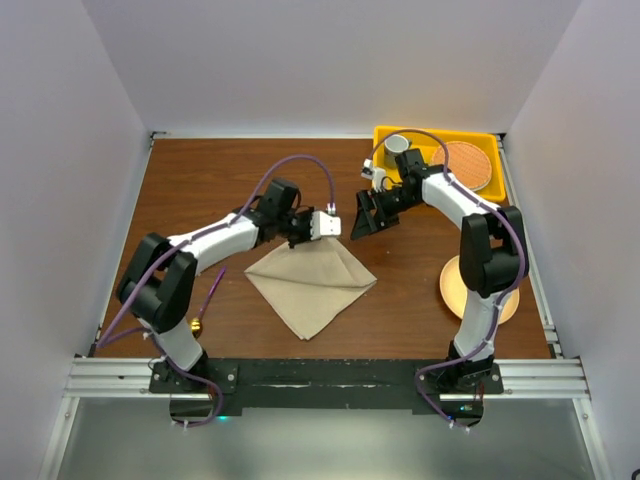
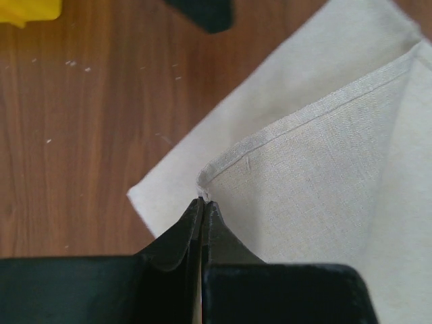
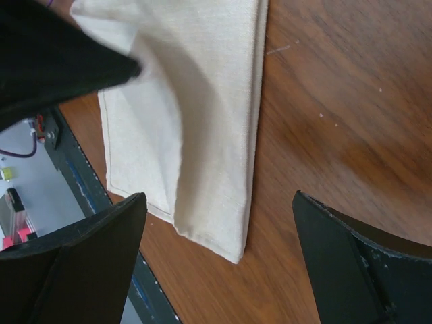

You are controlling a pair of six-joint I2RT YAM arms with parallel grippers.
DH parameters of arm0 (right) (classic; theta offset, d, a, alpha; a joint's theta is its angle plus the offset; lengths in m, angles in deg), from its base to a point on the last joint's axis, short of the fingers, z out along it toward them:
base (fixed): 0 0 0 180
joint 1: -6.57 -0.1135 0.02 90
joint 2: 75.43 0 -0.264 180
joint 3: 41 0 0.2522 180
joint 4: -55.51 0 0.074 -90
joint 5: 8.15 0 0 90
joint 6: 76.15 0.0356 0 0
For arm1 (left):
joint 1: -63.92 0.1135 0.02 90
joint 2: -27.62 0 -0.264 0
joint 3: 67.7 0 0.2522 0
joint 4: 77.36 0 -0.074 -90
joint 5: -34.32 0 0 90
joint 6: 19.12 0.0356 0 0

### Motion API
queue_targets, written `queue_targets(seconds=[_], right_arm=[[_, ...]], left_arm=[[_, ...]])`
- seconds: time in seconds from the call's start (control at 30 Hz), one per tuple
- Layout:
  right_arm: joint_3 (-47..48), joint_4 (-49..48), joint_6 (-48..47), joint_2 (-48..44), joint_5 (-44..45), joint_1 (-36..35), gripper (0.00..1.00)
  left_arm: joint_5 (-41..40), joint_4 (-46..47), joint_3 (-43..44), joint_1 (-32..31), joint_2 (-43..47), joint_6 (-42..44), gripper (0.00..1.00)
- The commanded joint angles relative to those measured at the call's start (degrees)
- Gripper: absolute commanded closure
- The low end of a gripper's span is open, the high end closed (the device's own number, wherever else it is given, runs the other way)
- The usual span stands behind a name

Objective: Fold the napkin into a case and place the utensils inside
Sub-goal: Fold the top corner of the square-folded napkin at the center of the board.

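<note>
The beige napkin (image 1: 312,285) lies folded into a layered square, turned like a diamond, on the wooden table; no case is in view. My left gripper (image 2: 202,200) (image 1: 308,240) is shut on the hemmed corner of the napkin's (image 2: 317,169) top layer at its far corner. My right gripper (image 1: 358,220) (image 3: 219,197) hovers open just behind and right of that corner, with nothing between its fingers; its view looks down on the napkin's (image 3: 196,121) folded edge. Of the utensils, a spoon (image 1: 207,300) with a purple handle and gold bowl lies left of the napkin, by the left arm.
A yellow tray (image 1: 488,140) at the back right holds a white cup (image 1: 398,143) and a round orange-brown disc (image 1: 470,165). A peach plate (image 1: 448,285) sits partly behind the right arm. White walls close in three sides of the table.
</note>
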Motion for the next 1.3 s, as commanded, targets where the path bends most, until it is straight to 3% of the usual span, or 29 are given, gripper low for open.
queue_targets(seconds=[0.0, 0.37, 0.57, 0.87, 1.13, 1.27], right_arm=[[-0.93, -2.57, 1.98, -3.14, -2.82, -0.44, 0.07], [-2.68, -3.62, 3.47, -3.57, -4.93, -0.44, 0.10], [-5.23, -3.98, 3.83, -4.36, -6.69, -0.35, 0.40], [-7.34, -4.51, 4.18, -4.28, -7.57, -0.61, 0.49], [-8.31, -3.89, 3.39, -2.96, -7.48, -1.05, 0.64], [-8.22, -3.45, 3.12, -2.96, -7.74, -1.05, 0.66]], left_arm=[[2.91, 2.52, 4.82, 2.67, -3.22, -2.48, 1.00], [1.16, 5.15, 6.49, 4.78, -8.15, -4.58, 1.00], [0.28, 6.56, 6.67, 5.66, -9.29, -5.55, 1.00], [-0.95, 7.35, 7.81, 5.92, -10.70, -4.59, 1.00], [-0.78, 5.95, 9.83, 5.92, -12.63, -2.83, 1.00], [-0.78, 5.59, 9.83, 5.92, -12.98, -2.65, 1.00]])
